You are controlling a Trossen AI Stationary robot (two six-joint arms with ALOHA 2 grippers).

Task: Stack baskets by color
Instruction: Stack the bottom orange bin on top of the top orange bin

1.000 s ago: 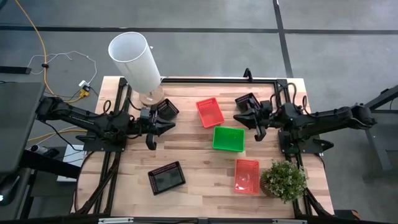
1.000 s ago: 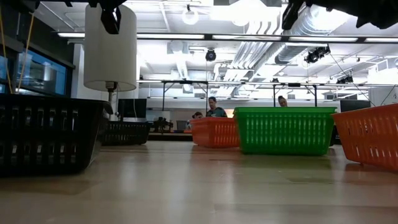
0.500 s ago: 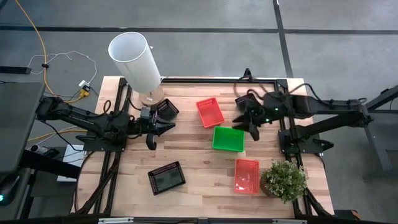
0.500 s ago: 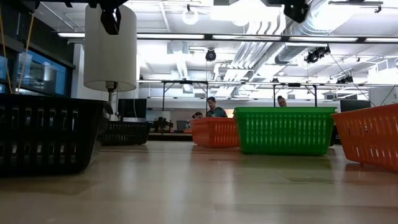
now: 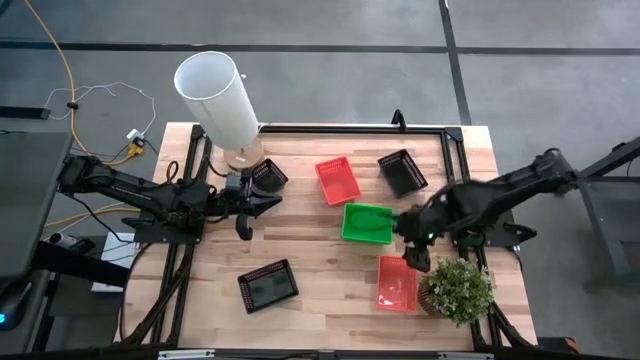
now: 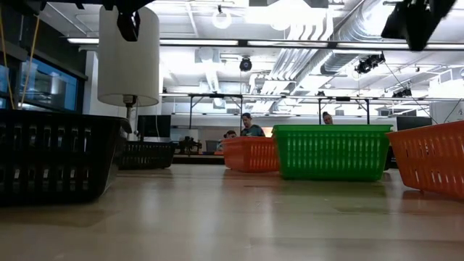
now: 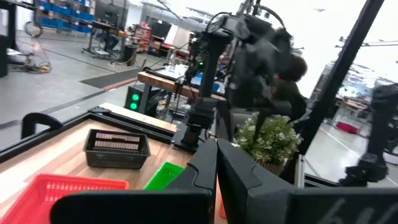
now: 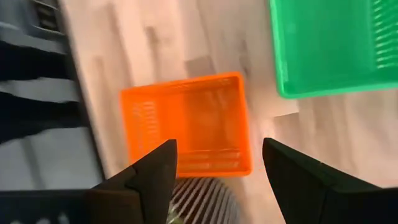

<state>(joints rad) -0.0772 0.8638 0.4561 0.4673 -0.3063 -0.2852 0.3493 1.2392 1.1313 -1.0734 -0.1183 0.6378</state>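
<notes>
A: Currently I hold the right end effector [image 5: 418, 250] open above the near red basket [image 5: 397, 283], beside the potted plant [image 5: 458, 289].

B: Next step: descend, one finger inside the rim. That basket is shallow, mesh-walled and upright on the bench [image 5: 320, 270]. The left end effector [image 5: 243, 221] waits, closed.

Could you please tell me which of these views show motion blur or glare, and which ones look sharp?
Left wrist view: the right arm ahead is smeared by motion, and the bright background washes out. Right wrist view: the red basket and green basket are soft and blurred. Low view: ceiling lights glare. High view: evenly lit, mostly sharp.
</notes>
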